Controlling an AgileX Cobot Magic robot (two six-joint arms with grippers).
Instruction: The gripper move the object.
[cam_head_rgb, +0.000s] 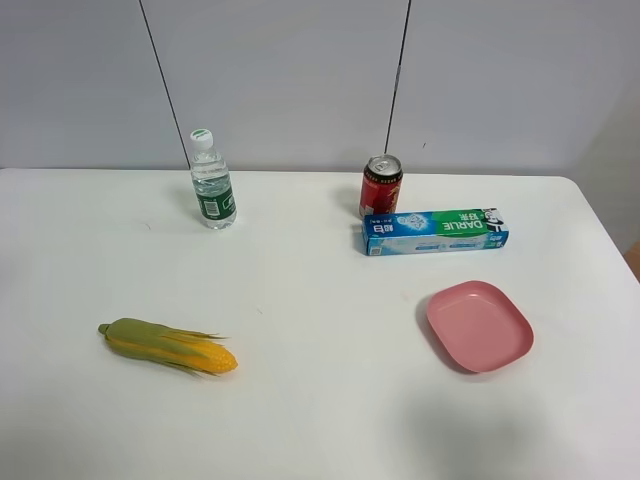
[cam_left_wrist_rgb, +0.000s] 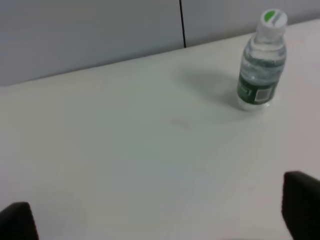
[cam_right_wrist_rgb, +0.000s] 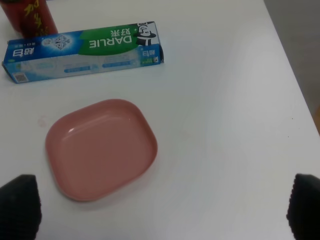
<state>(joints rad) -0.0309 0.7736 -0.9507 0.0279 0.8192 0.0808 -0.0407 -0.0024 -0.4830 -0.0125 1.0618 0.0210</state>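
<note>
The red drink can (cam_head_rgb: 381, 184) with a silver top stands upright at the back of the white table, just behind the toothpaste box. Its lower part with yellow markings shows in the right wrist view (cam_right_wrist_rgb: 29, 17). Neither arm shows in the exterior high view. My left gripper (cam_left_wrist_rgb: 160, 220) is open, its black fingertips (cam_left_wrist_rgb: 301, 202) apart at the frame's edges over bare table. My right gripper (cam_right_wrist_rgb: 162, 210) is open and empty, its fingertips (cam_right_wrist_rgb: 20, 202) wide apart, close to the pink plate and well short of the can.
A clear green-labelled water bottle (cam_head_rgb: 212, 181) stands at the back left, also in the left wrist view (cam_left_wrist_rgb: 261, 62). A Darlie toothpaste box (cam_head_rgb: 434, 231) lies in front of the can. A pink plate (cam_head_rgb: 478, 325) sits right. A corn cob (cam_head_rgb: 168, 345) lies front left.
</note>
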